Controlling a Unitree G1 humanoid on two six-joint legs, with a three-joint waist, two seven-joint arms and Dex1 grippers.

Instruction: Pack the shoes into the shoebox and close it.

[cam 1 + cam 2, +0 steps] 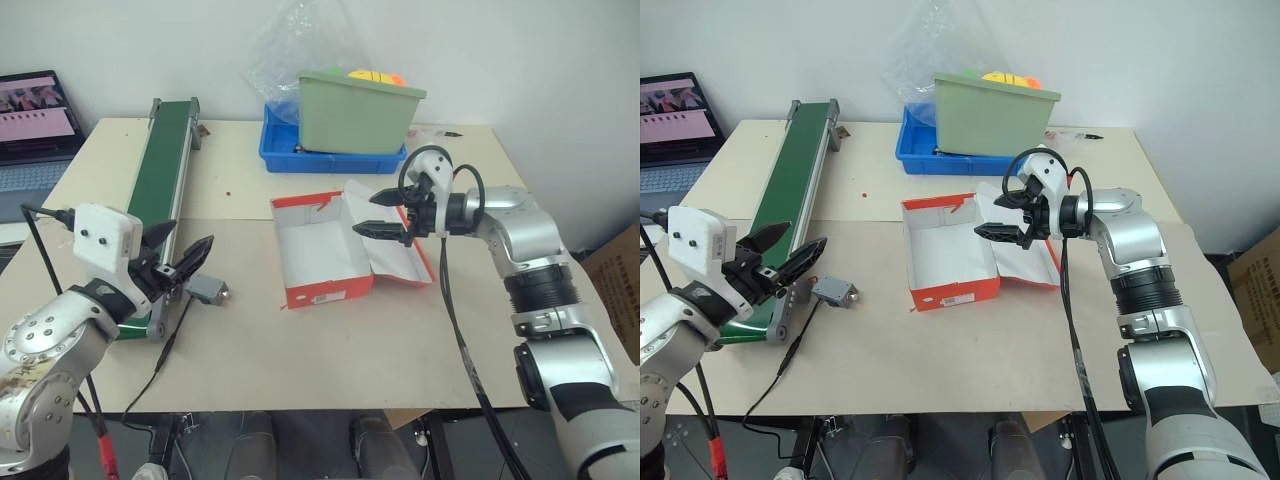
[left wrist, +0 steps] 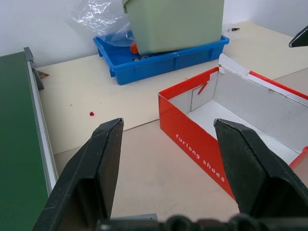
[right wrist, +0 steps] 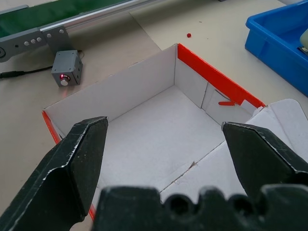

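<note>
At the centre of the table [image 1: 250, 350], in the head views, sits the shoebox [image 1: 320, 255], red-orange outside and white inside, its lid [image 1: 395, 240] laid open flat to the right of the tray part. The inside is bare white card, as the right wrist view shows. White lettering runs along its red side wall in the left wrist view.

Right of centre, the right gripper [image 1: 385, 213] hangs above the box's right edge, where box and lid meet, its black fingers spread wide with nothing between them. In its wrist view the two fingers [image 3: 77, 163] frame the open box from above.

In the lower left of the frame, the left gripper [image 1: 180, 252] points toward the box from well apart, its fingers parted and holding nothing. Just beside it on the table lies a small grey block [image 1: 207, 289] with a cable; in the right wrist view a red light glows on it.

Along the left runs a green conveyor [image 1: 160, 175] in a metal frame. In the upper middle stands a blue tray [image 1: 330, 158] bearing a green bin [image 1: 355, 110], with clear plastic bag [image 1: 290, 45] behind. A laptop [image 1: 35, 125] sits at the upper left edge.
</note>
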